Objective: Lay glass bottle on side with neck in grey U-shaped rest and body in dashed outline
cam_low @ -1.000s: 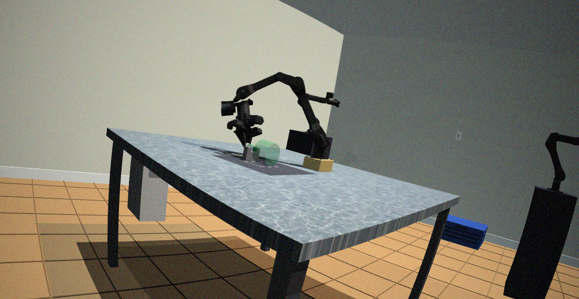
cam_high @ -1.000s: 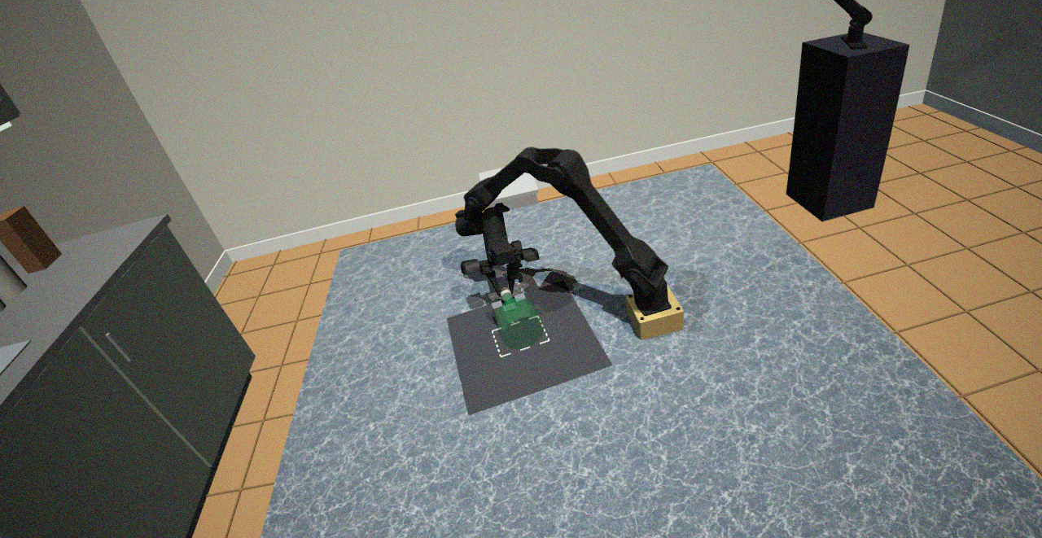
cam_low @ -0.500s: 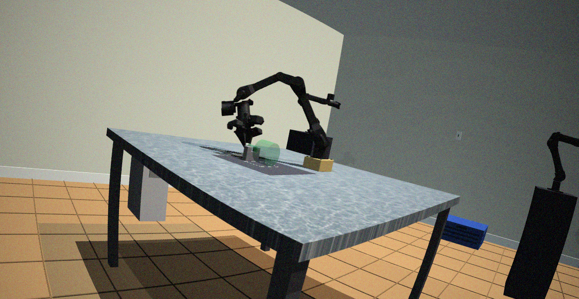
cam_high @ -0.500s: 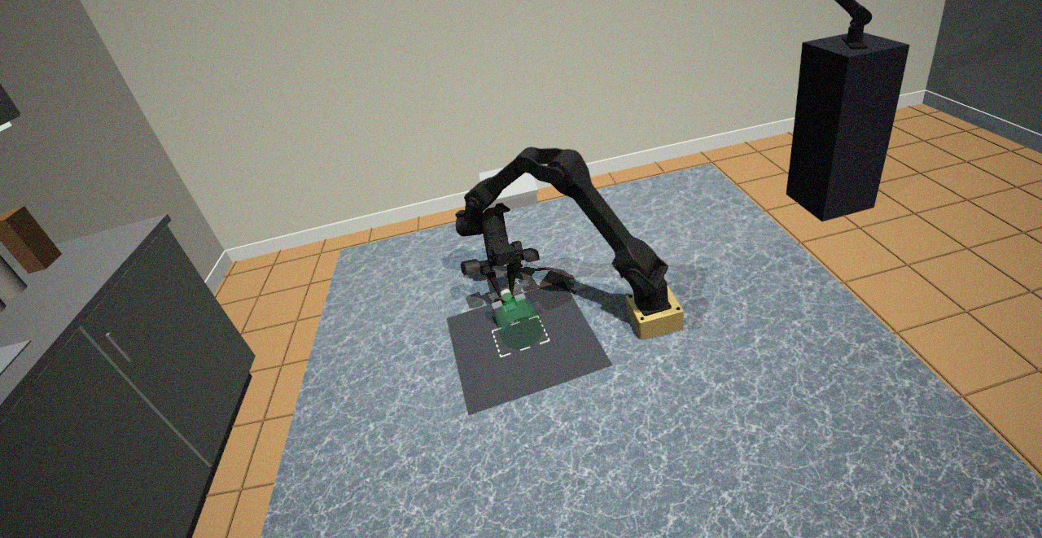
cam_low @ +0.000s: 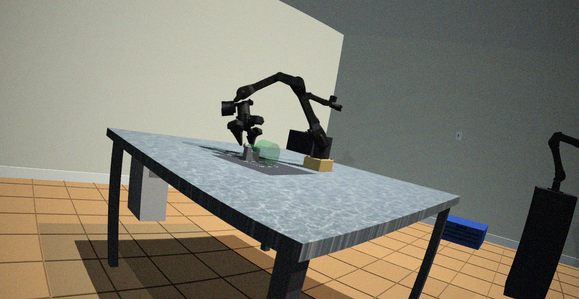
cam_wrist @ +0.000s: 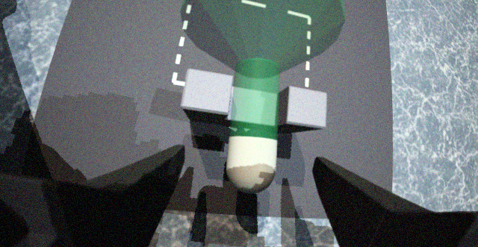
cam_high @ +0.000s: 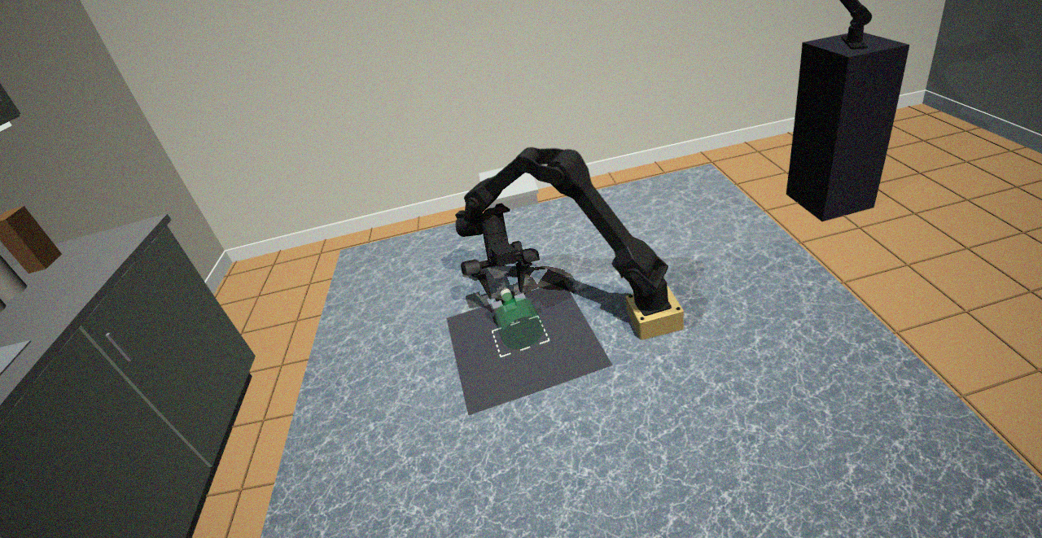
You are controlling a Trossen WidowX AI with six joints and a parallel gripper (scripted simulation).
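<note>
In front of you, the mat (cam_high: 539,378) (cam_low: 283,171) (cam_wrist: 358,135) lies on the table (cam_high: 655,454) (cam_low: 324,200) (cam_wrist: 433,90). On it you have the bottle (cam_high: 515,310) (cam_low: 268,151) (cam_wrist: 258,27), its neck between the uprights of the U-shaped rest (cam_low: 247,153) (cam_wrist: 207,92); in the top view, the arm's base (cam_high: 659,325) (cam_low: 317,164) is right of the mat.

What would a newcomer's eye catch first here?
The green glass bottle, lying on its side with its neck between the grey rest's two posts. Right behind it, the black gripper, open, a finger either side of the bottle's white cap.
</note>
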